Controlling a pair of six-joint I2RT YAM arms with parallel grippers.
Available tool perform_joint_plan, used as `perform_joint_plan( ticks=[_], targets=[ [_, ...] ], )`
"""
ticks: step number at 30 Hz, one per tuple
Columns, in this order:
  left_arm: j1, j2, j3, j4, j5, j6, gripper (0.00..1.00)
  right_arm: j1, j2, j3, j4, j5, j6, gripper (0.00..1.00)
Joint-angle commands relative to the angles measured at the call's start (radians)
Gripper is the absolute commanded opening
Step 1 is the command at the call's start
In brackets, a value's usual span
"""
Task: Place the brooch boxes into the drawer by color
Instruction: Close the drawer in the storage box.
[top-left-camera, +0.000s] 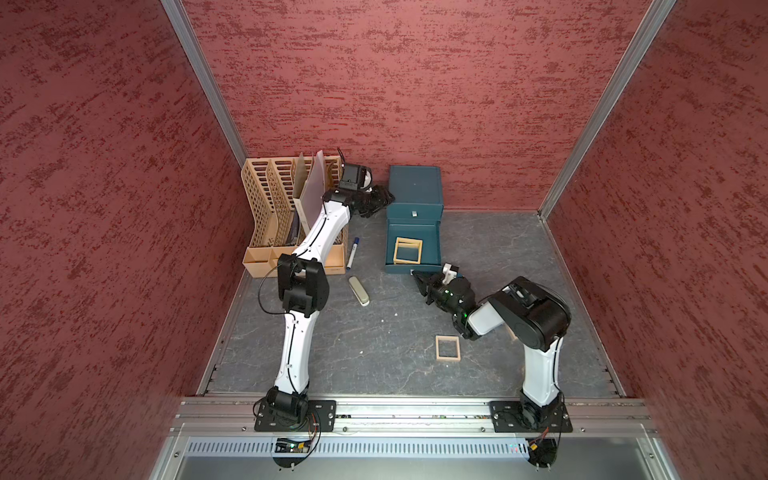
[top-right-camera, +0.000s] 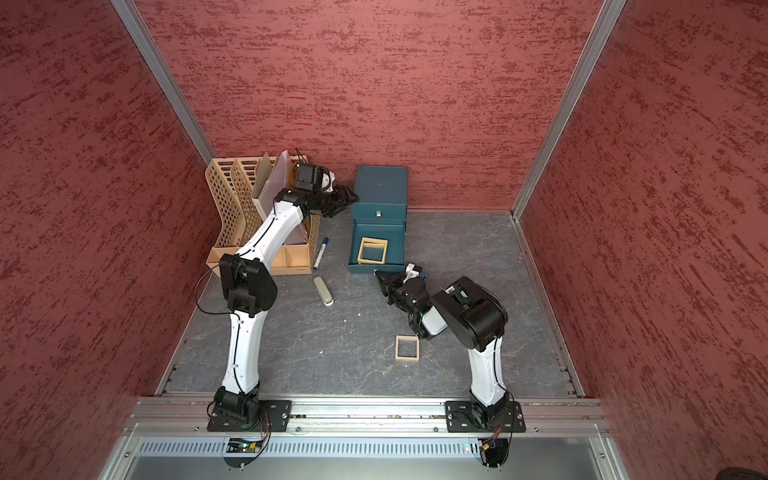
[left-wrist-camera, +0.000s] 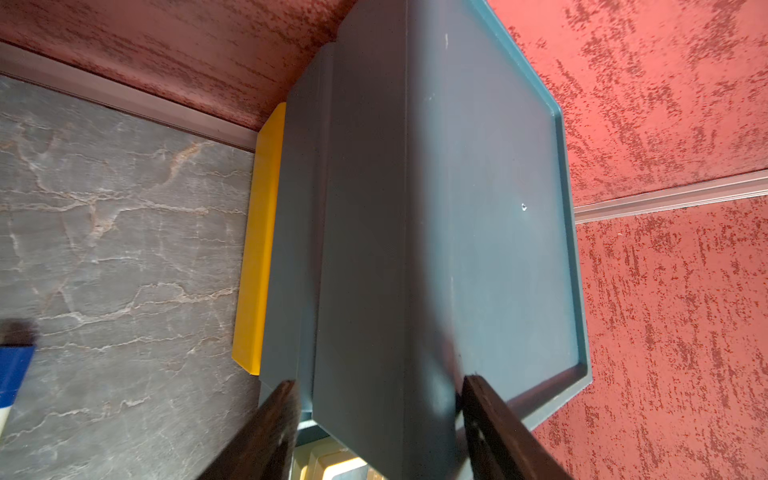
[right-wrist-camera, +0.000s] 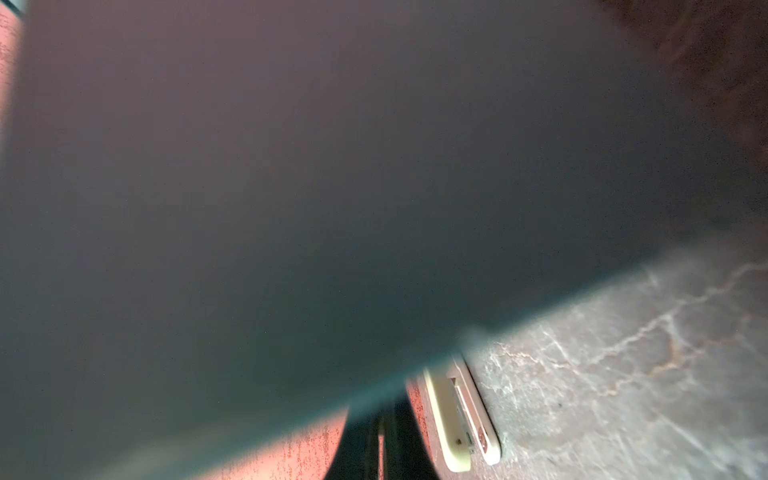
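Left claw (top-left-camera: 387, 200) wide astride cabinet (top-left-camera: 415, 185); right claw (top-left-camera: 417, 277) pinched closed at drawer (top-left-camera: 433, 245).

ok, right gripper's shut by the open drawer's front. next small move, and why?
Probably keep the right gripper at the drawer front and push the drawer in toward the cabinet. The drawer stands open with two tan boxes inside, and the jaws seem shut on nothing.

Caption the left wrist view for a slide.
Left gripper straddles a dark teal drawer cabinet at its upper edge; a flat yellow slab sits alongside on grey marbled tabletop.
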Motion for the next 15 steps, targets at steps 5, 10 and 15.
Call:
perform_joint_plan(
  ticks=[5,10,15],
  targets=[
    [0.006,0.023,0.015,-0.046,-0.005,0.023,0.65,0.005,-0.096,0.065,-0.055,0.034,-0.030,0.00],
    [0.007,0.021,0.016,-0.049,-0.005,0.023,0.65,-0.001,-0.083,0.087,-0.072,0.035,-0.028,0.00],
    [0.007,0.020,0.013,-0.055,-0.005,0.025,0.65,-0.017,-0.069,0.103,-0.090,0.036,-0.033,0.00]
  ],
)
